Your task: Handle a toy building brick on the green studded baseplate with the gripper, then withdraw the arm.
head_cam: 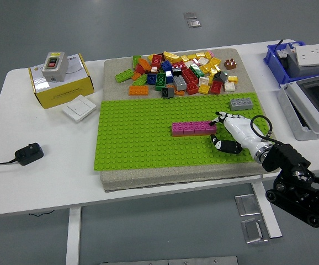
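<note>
The right hand (229,131) reaches in from the lower right over the green studded baseplate (137,138), its white fingers (221,116) apart and touching the right end of a magenta brick row (192,128); whether they grip it I cannot tell. The row sits on the baseplate's right half. A grey brick (241,102) stands near the plate's far right corner. Loose bricks (181,72) are heaped beyond, on the desk (38,171).

Your right hand (229,132) lies low over the green baseplate (132,138), fingertips (218,117) touching the right end of the pink brick row (192,128), thumb curled below it. A grey brick (241,102) sits just behind, near the loose brick pile (181,72).
</note>
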Robot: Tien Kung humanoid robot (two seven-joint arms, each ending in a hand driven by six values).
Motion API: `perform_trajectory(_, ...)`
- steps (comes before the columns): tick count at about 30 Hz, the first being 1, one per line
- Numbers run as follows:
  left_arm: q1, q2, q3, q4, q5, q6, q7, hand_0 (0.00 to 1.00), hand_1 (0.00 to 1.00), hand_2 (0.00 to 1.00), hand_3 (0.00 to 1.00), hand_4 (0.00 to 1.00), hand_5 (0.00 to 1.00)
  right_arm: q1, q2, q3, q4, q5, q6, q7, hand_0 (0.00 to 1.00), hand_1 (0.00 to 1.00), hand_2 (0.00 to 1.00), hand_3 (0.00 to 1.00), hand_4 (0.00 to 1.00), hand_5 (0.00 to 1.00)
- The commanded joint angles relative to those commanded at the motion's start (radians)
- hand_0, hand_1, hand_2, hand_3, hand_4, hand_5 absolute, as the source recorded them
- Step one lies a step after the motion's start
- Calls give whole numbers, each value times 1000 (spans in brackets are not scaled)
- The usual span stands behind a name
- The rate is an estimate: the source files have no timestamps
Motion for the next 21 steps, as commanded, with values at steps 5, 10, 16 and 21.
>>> perform_trajectory(5,1,1,-2,0,-1,0,1,666,665,662,660,351,669,-5,-14,55,44,30,-20,22,921,923,969,715,519,431)
perform_trajectory(10,2,3,-2,0,-4,2,1,666,665,662,658,345,668,-8,-37,139,118,72,-43,48,910,920,962,723,518,429)
perform_trajectory(16,-1,9,4,0,-13,4,-1,666,664,661,659,348,669,-2,-99,274,136,9,-68,6,890,921,969,803,510,391)
perform_trajectory(21,1,15,18,0,-40,6,1,666,665,662,659,349,667,55,-128,322,18,-93,-44,-69,912,932,989,930,530,360)
